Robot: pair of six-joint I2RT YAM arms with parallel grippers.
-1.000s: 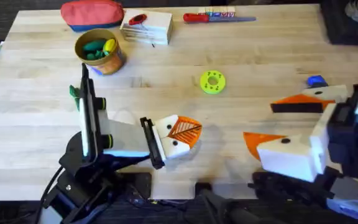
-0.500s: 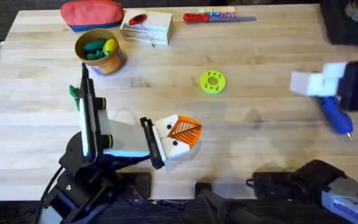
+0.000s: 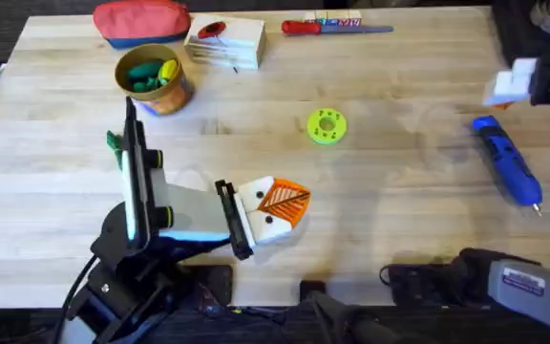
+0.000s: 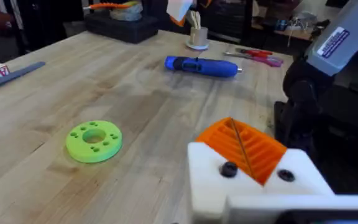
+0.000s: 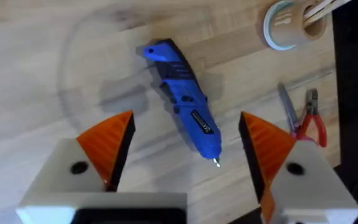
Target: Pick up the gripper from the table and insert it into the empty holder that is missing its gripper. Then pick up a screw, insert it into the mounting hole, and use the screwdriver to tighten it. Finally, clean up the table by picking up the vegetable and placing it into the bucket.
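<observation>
pale butcher-block table point(image 3: 399, 220), with dark clutter beyond its far edge. the screwdriver point(image 3: 507, 172) lies flat near the right edge, metal tip toward the near side. the right gripper point(image 5: 185, 152) hangs over it, jaws wide apart, an orange pad on either side of the blue body in the right wrist view and touching nothing.

at the near left, the left gripper point(image 3: 270, 205) rests low by the table, white blocks and orange ribbed tip closed together with no gap showing; whether anything is pinched between them i cannot tell. the left wrist view shows the orange tip point(image 4: 247, 146) seated on the white holder point(image 4: 253, 186), with dark spots in two mounting holes. whether a screw is already in is too small to tell.

judging by this, the insert step looks finished and the tightening step is in hand: the right arm is lined up to fetch the screwdriver. the next move calls for a straight descent, jaws closing across the thick middle of the body so it stays balanced, then a lift and a turn to aim the tip at the hole.

the bucket point(image 3: 154, 79) stands at the far left with green and yellow pieces already in it. a green bit point(image 3: 113, 141) peeks out beside the left arm; it may be the vegetable, but it is mostly hidden.

the green disc point(image 3: 327, 126) lies mid-table.
</observation>
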